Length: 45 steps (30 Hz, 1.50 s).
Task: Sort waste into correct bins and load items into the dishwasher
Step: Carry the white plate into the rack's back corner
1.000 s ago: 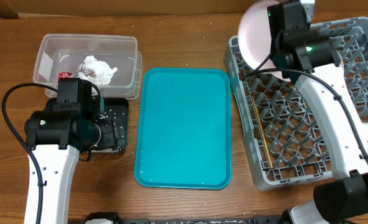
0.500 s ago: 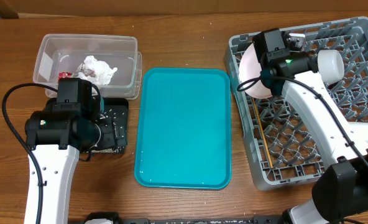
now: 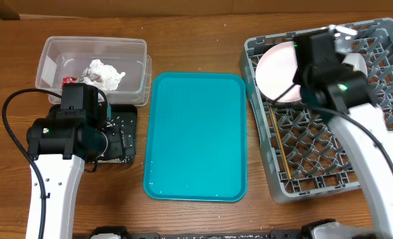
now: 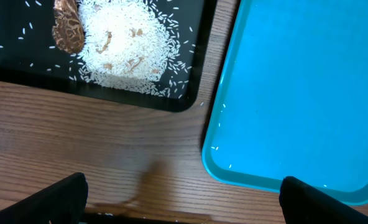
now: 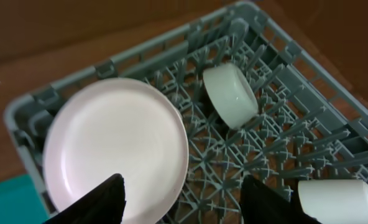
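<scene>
A pinkish shallow bowl (image 3: pixel 278 74) (image 5: pixel 112 146) leans on its edge in the far left corner of the grey dishwasher rack (image 3: pixel 382 174). My right gripper (image 5: pixel 184 205) hovers just above it, open, with nothing between the fingers. A pale greyish bowl (image 5: pixel 230 96) and a white cup (image 5: pixel 336 199) (image 3: pixel 354 65) lie among the pegs, and chopsticks (image 3: pixel 281 149) lie along the rack's left side. My left gripper (image 4: pixel 184 208) is open and empty over bare wood in front of the black tray (image 4: pixel 22 62), which holds rice (image 4: pixel 131 50) and a brown scrap (image 4: pixel 68 28). The clear tub (image 3: pixel 50 50) holds a napkin (image 3: pixel 103 73) and a red wrapper (image 3: pixel 68 81).
The teal serving tray (image 3: pixel 196 136) lies between the black tray and the rack, with only a few rice grains on it. Upright pegs (image 5: pixel 277 124) fill the rack floor. A black cable (image 3: pixel 10 126) loops beside the left arm.
My right gripper brought the pinkish bowl down from above the rack's far edge into its corner, opened off it, and shifted right. The left arm has not moved.
</scene>
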Motion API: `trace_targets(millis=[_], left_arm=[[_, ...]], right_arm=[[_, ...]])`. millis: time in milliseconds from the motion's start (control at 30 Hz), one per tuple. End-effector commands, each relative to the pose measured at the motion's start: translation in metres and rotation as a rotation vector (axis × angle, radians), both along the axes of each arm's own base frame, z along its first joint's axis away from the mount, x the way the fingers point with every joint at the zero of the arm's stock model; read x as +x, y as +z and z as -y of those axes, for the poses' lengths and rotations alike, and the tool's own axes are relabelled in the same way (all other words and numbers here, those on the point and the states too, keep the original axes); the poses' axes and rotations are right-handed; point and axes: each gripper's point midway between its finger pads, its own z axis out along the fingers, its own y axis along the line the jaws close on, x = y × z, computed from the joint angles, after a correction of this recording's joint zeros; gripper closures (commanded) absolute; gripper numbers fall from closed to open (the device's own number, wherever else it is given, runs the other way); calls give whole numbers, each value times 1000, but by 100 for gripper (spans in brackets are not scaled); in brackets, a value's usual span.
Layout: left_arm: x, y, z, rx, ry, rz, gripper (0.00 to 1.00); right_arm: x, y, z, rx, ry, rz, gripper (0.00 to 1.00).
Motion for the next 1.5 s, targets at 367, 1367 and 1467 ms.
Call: trace_targets(millis=[367, 1367, 1467], left_arm=[[1, 0, 0, 1, 5, 1, 0], [1, 0, 0, 1, 5, 1, 0], [1, 0, 0, 1, 5, 2, 0]], right_arm=[[46, -30, 36, 389, 122, -9, 46], [63, -58, 51, 504, 180, -113, 96], [55, -39, 59, 390, 177, -89, 96]])
